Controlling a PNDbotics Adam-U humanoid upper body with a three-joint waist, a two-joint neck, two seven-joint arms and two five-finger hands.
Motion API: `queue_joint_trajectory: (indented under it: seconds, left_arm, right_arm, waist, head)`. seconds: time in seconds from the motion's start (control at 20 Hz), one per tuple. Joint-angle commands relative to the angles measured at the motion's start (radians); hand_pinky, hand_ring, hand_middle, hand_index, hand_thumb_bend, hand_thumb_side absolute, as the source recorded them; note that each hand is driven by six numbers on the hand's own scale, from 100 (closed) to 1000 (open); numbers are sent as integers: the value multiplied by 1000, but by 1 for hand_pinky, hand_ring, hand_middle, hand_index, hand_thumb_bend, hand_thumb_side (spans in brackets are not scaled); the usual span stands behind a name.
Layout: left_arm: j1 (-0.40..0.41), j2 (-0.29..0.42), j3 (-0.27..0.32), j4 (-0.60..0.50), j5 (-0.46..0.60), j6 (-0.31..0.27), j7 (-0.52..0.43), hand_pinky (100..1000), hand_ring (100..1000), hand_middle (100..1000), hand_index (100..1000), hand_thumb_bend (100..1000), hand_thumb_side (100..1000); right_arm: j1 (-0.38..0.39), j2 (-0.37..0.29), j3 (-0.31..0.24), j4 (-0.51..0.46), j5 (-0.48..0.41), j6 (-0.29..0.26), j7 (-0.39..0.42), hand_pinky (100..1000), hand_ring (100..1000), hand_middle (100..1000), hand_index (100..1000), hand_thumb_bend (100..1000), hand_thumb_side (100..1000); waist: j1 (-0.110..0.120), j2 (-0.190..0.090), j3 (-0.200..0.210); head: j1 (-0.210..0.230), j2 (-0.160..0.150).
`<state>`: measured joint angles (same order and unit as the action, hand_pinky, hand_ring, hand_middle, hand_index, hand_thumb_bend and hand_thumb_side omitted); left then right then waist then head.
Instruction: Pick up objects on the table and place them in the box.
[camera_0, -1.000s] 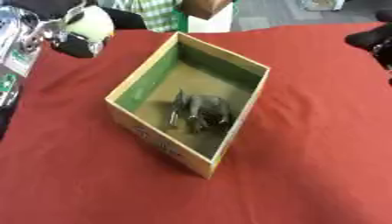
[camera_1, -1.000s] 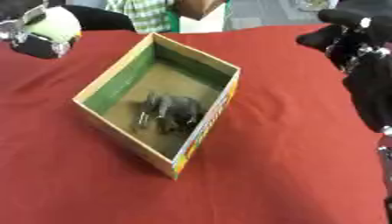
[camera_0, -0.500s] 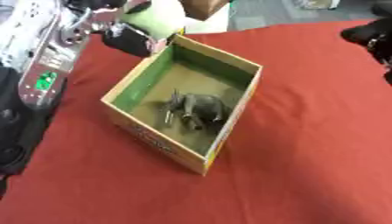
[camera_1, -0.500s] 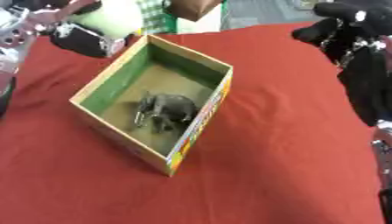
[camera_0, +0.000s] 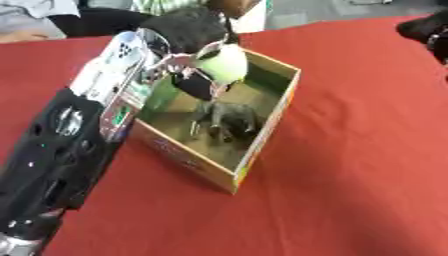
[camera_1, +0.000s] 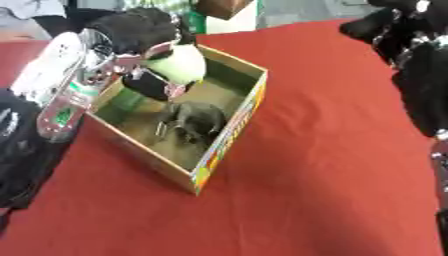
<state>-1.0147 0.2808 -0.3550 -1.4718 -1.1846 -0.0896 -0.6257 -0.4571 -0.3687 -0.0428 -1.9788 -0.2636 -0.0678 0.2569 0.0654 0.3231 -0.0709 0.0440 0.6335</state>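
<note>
Left robot hand (camera_0: 194, 64) has moved in from the far-left corner of the red-clothed worktop (camera_0: 350, 150) and now hangs over the far end of the open cardboard box (camera_0: 262, 130), fingers curled round a pale green-white ball (camera_0: 223, 64). Ball sits above the box interior, not on its floor. Dark grey elephant-like toy (camera_0: 226, 120) lies inside the box. Right robot hand (camera_1: 394, 25) shows at the far-right edge; can't tell its fingers.

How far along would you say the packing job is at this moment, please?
Done: a dark toy animal already lies in the box. In hand: the left hand holds a pale round object over the box, not yet released. Left: no other loose objects show on the red table.
</note>
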Motion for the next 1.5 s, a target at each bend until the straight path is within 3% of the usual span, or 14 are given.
queue_joint_trajectory:
  seconds: [0.05, 0.35, 0.45, 0.55, 0.6, 0.65, 0.7, 0.75, 0.8, 0.9, 0.95, 1.25, 1.3, 1.5]
  left_arm:
    - [-12, -7, 0, 32, -45, -1, -8, 213, 507, 467, 534, 100, 248]
    - [-14, -29, 1, 96, -94, 1, 14, 236, 526, 486, 567, 100, 246]
    - [-13, -33, -6, 111, -105, -8, 3, 377, 674, 638, 768, 100, 251]
    - [-14, -35, -8, 113, -117, -19, -23, 426, 733, 701, 815, 100, 303]
    - [-15, -35, -7, 109, -122, -24, -35, 546, 823, 792, 901, 100, 635]
    - [-16, -34, -6, 105, -126, -29, -47, 546, 823, 792, 901, 100, 635]
    - [-17, -33, -6, 100, -133, -35, -57, 634, 895, 861, 967, 138, 825]
    - [-18, -32, -4, 95, -143, -41, -67, 655, 915, 883, 989, 237, 932]
    - [-19, -31, -1, 90, -154, -44, -73, 676, 935, 903, 994, 429, 1000]
    - [-18, -30, 3, 85, -174, -46, -78, 678, 944, 908, 984, 539, 1000]
    - [-18, -30, 5, 85, -183, -44, -79, 678, 944, 908, 984, 539, 1000]
    - [-13, -31, 16, 91, -195, -19, -60, 771, 1000, 968, 1000, 479, 1000]
    - [-13, -30, 20, 88, -189, -13, -52, 787, 1000, 979, 1000, 427, 1000]
    - [-10, -18, 35, 52, -139, 10, -16, 779, 1000, 970, 1000, 363, 1000]
  right_arm:
    - [-8, -4, -3, -21, -9, 3, 0, 893, 771, 604, 849, 100, 1000]
    - [-6, 1, -3, -21, -10, 4, 0, 893, 771, 603, 849, 100, 1000]
    - [-5, 0, -3, -21, -9, 5, 0, 893, 771, 602, 849, 100, 1000]
    - [-4, -2, -3, -21, -8, 4, 2, 894, 771, 601, 849, 100, 1000]
    - [-4, -3, -3, -21, -7, 5, 2, 894, 771, 601, 849, 100, 1000]
    - [-3, -3, -3, -21, -6, 5, 2, 894, 771, 601, 849, 100, 1000]
    - [-3, -3, -3, -21, -5, 5, 3, 894, 771, 600, 849, 100, 1000]
    - [-3, -3, -2, -21, -5, 5, 4, 894, 771, 600, 849, 100, 1000]
    - [-3, -3, -2, -21, -5, 5, 4, 894, 771, 599, 849, 100, 1000]
    - [-3, -2, -2, -21, -5, 5, 5, 894, 771, 599, 849, 100, 1000]
    - [-4, -2, -2, -21, -5, 5, 4, 894, 771, 598, 849, 100, 1000]
    - [-5, -3, -3, -21, -6, 2, 4, 893, 770, 597, 848, 100, 1000]
    - [-6, -4, -3, -21, -6, 1, 4, 893, 769, 596, 848, 100, 1000]
    - [-5, -5, -3, -21, -6, 0, 3, 893, 769, 596, 848, 100, 1000]
  waist:
    - [-6, -27, -2]
    - [-9, -30, -3]
    - [-8, -28, -2]
    - [-8, -26, -1]
    - [-7, -26, 0]
    - [-7, -25, 0]
    - [-7, -25, 1]
    - [-7, -24, 1]
    - [-8, -24, 2]
    - [-8, -24, 2]
    - [-9, -24, 2]
    - [-13, -23, 5]
    - [-14, -23, 6]
    - [-15, -24, 9]
  head:
    - [7, 11]
    - [13, 9]
    - [13, 7]
    - [10, 6]
    - [8, 6]
    - [7, 6]
    - [6, 6]
    - [5, 6]
    - [4, 6]
    - [4, 6]
    - [4, 5]
    - [2, 3]
    - [2, 2]
    - [0, 1]
